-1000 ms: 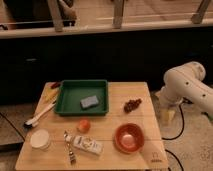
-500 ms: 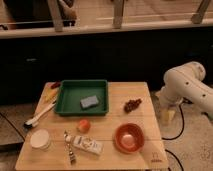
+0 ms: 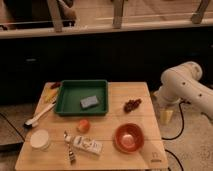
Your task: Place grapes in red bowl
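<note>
Approach to the grasp. The gripper [image 3: 166,116] hangs open and empty just off the table [image 3: 145,90] edge. The grapes [image 3: 132,105] lie near it, with the red bowl [image 3: 128,137] about as near, beside them. The knobbly cluster is best closed on from above, at its middle.

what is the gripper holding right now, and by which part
Nothing: the gripper hangs empty beside the table, and the grapes lie untouched on it.
</note>
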Tool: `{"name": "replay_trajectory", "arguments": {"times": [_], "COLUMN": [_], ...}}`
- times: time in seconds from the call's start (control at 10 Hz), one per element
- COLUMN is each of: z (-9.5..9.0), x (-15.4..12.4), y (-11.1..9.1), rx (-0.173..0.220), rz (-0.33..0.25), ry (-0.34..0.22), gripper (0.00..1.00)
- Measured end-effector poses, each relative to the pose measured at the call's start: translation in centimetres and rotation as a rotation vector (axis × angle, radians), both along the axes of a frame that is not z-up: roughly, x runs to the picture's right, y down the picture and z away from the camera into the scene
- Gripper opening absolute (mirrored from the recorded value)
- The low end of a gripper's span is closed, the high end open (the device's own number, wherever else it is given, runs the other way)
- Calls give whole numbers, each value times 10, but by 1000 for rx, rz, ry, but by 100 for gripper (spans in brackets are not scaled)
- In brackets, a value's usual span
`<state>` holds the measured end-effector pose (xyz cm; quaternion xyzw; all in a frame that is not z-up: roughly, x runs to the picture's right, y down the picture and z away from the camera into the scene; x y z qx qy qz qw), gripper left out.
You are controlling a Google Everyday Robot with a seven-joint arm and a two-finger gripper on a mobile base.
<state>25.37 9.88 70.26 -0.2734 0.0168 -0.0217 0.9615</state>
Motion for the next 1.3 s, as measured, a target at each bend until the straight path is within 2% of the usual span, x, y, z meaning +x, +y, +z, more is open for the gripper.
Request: {"name": "replay_trajectory", "arguments": {"times": [0.2,0.4,0.5,0.8,1.0,1.3], "z": [10,21,28,54,59,82], "x": [-22,-25,-22,-40,-42,-46], "y": [-5,-8,-8,-16,-15,-18], "rx": [10,21,26,38,43,57], "rz": [-45,-80,-89,-119,-132,-145], "ry": [-17,-35,-40,-78,-87,-119], "gripper": [90,90,90,90,90,90]}}
